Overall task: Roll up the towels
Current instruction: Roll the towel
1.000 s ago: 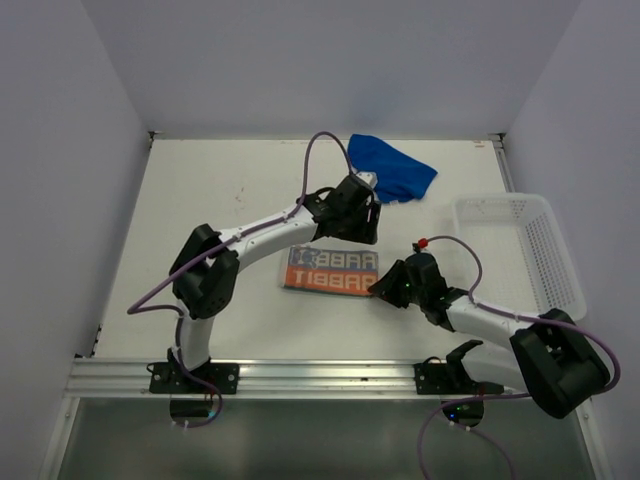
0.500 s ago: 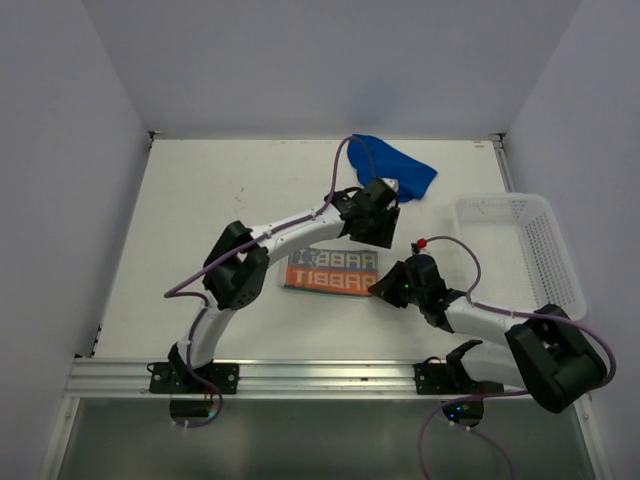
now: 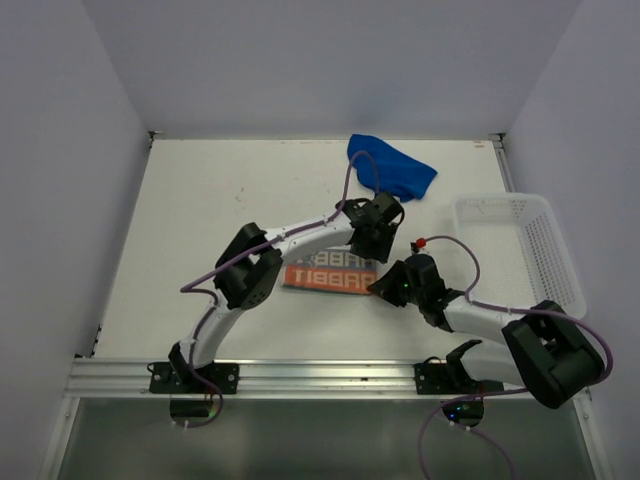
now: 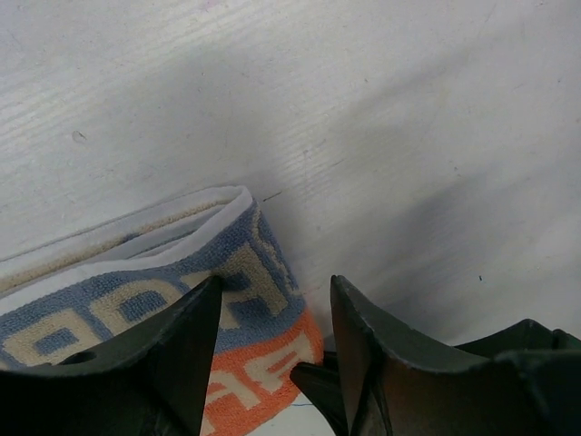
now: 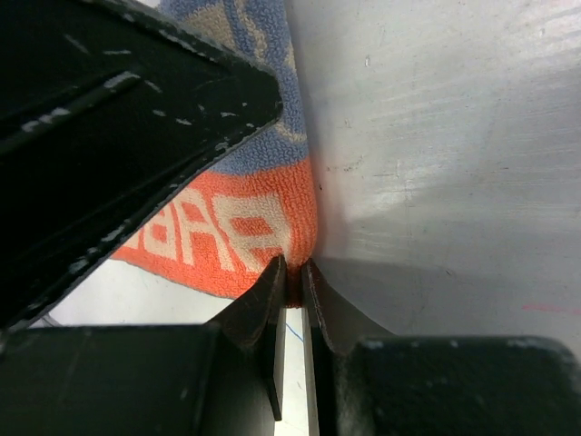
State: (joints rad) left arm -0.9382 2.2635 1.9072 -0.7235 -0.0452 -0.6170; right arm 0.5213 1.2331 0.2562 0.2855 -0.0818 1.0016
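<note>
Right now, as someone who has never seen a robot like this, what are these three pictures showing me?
Two robot arms are bolted to a table. One picture looks down from above; the other two come from a camera on each wrist. On the table lie a blue towel, a patterned towel and a white basket. The right fingers pinch the patterned towel's orange corner. The left fingers stand open over the same towel's end, holding nothing.
</note>
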